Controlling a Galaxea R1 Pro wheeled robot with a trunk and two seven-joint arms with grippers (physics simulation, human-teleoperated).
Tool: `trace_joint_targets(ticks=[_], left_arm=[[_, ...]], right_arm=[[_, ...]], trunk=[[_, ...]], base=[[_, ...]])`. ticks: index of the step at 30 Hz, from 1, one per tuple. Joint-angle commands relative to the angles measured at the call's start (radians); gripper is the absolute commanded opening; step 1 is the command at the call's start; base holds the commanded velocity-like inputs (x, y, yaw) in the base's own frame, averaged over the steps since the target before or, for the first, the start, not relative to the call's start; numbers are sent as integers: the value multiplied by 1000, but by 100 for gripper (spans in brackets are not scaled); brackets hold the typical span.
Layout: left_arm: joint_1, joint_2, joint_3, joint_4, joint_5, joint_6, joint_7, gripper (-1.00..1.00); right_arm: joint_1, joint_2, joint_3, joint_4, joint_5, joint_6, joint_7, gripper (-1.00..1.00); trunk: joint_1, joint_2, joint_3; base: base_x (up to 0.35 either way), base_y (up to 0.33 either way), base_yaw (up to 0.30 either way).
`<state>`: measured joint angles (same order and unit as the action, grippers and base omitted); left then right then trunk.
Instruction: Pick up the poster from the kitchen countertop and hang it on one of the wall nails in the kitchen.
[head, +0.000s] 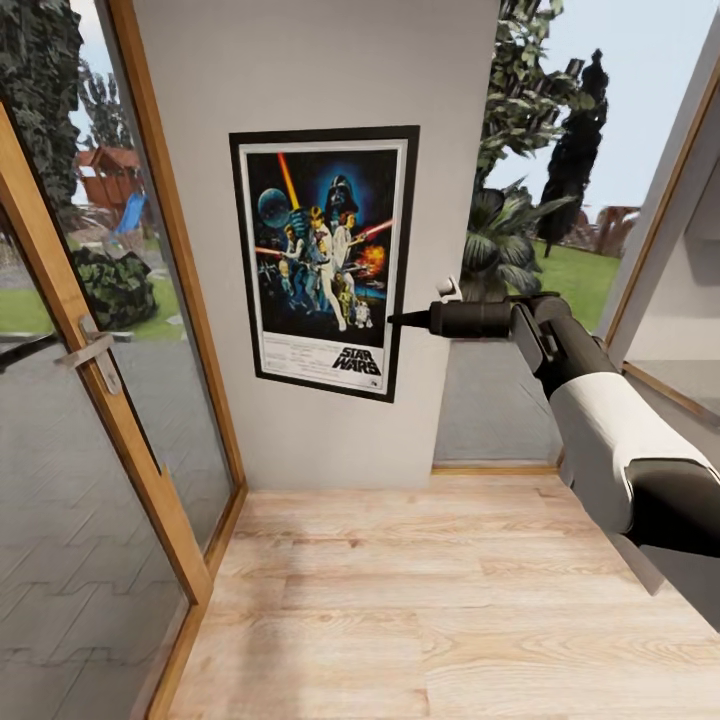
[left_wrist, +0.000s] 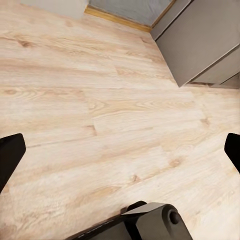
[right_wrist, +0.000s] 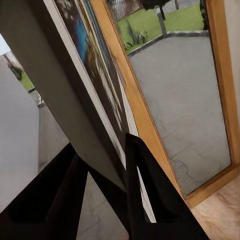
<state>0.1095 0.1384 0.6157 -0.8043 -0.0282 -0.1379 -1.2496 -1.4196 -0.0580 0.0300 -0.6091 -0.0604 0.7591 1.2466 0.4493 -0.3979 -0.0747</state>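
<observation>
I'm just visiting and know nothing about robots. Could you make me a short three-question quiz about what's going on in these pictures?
1. True or false: the right gripper grips the poster by its right edge.
2. The poster is held in front of: A) a glass door B) the white wall C) the wooden floor.
3. What is the left gripper pointing at?

Key: 1 true. 2 B. 3 The wooden floor; its fingers are apart and hold nothing.

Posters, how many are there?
1. The poster is held in front of the grey wall between the glass door and the window, with the right gripper pinching its right edge.
</observation>
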Motion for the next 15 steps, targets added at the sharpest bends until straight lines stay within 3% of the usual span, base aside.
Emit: trace_joint_targets(ticks=[1,4,7,13,15], left_arm=[[0,0,2,-1,-3,-9,-2,100],[0,0,3,-1,-3,-9,-2,100],[0,0,4,-1,-3,-9,-2,100],[0,0,4,-1,-3,-9,-2,100],[0,0,5,-1,-3,-9,-2,100]], right_arm=[[-1,-1,3,0,-7,9,0,-100],[-2,0,5,0,-7,9,0,-100],[-2,0,47,0,-7,9,2,-100],[-2,1,67,0,-7,9,21,-100],[-6,4,70,34,-9,40,27,-100]], trunk=[[1,-2,-2],[1,-2,-2],[1,-2,-2],[1,-2,-2],[1,-2,-2]], base=[[0,0,0],[0,0,0],[0,0,0],[0,0,0],[0,0,0]])
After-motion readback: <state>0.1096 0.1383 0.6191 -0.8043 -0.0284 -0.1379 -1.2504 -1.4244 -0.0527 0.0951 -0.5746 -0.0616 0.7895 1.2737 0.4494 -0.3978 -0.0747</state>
